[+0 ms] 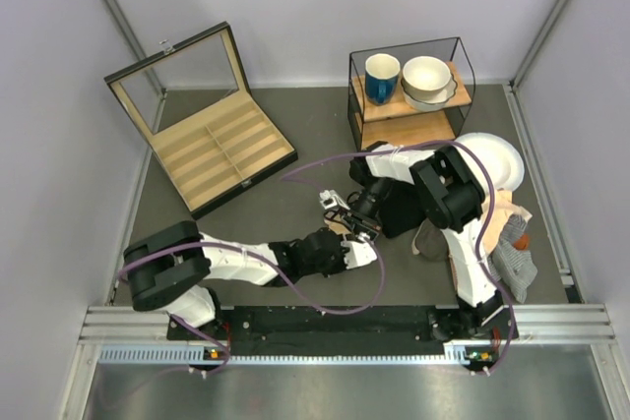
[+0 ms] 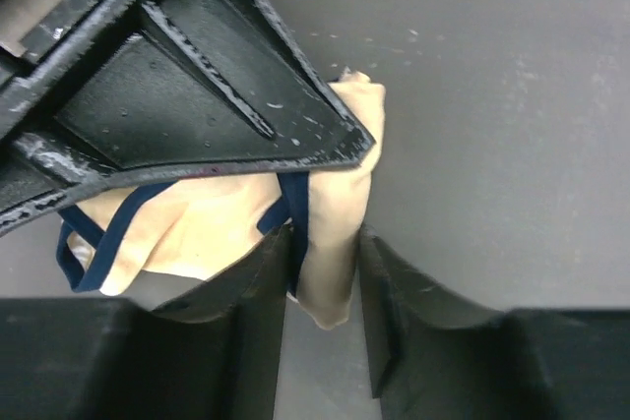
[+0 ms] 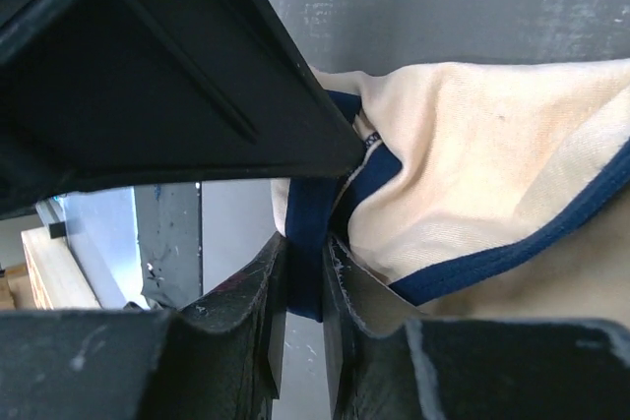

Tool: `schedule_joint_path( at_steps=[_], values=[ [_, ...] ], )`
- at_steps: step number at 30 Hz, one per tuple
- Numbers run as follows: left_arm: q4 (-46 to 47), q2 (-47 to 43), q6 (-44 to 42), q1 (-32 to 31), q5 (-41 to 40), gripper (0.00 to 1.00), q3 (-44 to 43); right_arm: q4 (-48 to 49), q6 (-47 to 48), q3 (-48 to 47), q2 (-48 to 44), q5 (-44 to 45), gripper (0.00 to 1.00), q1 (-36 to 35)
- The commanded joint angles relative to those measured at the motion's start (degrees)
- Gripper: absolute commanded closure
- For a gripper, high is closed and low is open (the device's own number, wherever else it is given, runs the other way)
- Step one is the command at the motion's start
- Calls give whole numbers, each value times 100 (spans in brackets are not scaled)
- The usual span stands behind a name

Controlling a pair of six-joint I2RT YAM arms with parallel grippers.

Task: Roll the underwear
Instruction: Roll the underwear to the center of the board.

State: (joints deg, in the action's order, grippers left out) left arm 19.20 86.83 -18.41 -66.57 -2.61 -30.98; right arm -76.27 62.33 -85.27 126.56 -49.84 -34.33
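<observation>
Finding: the underwear [image 2: 197, 223] lies bunched on the grey table [image 2: 492, 145], about mid-table between my two arms. Both of my grippers meet over it.

Left gripper [image 2: 323, 282]: fingers narrow, pinching a loose beige fold at the garment's end.

Right gripper [image 3: 305, 292]: fingers almost together, clamped on the dark blue edging [image 3: 305, 233] alone, with no body cloth between them.

Risks, in my judgement:
- The thin edging may slide out of the right fingers under any pull, which would drop that side.
- The left hold takes only an outer fold, so turning it may drag the cloth rather than roll it.
- My fingers work very close together and could knock each other.
- Pulling in opposite directions would stretch the garment flat.
- The black garment [image 1: 399, 215] sits just beside and could snag.
</observation>
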Motion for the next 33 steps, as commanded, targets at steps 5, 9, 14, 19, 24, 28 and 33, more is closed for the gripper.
schedule_joint_path(
  at_steps=[5, 9, 14, 19, 24, 28, 33],
  values=[
    [-706, 230, 372, 56, -214, 100, -479, -459, 96, -24, -307, -16, 74, 232],
    [-892, 151, 1005, 477, 1047, 100, -426, -108, -80, 46, -965, -139, 65, 671],
    [-883, 352, 2085, 1538, 2623, 100, -391, 603, -370, 406, -1994, -96, 64, 1278],
    [-1208, 1167, 2999, 2322, 3644, 100, -838, 1386, 76, 1273, -3118, -253, 63, 1455],
    [-1533, 1951, 3476, 2710, 4260, 100, -1295, 1965, 1237, 2250, -4286, -536, 53, 1219],
    [-1402, 2479, 3854, 2982, 4506, 99, -1375, 3604, 984, 3244, -4982, 333, 45, 411],
    [-1217, 2585, 4065, 3106, 4550, 96, -1314, 4726, 843, 3702, -4897, 1792, 42, -724]
  ],
)
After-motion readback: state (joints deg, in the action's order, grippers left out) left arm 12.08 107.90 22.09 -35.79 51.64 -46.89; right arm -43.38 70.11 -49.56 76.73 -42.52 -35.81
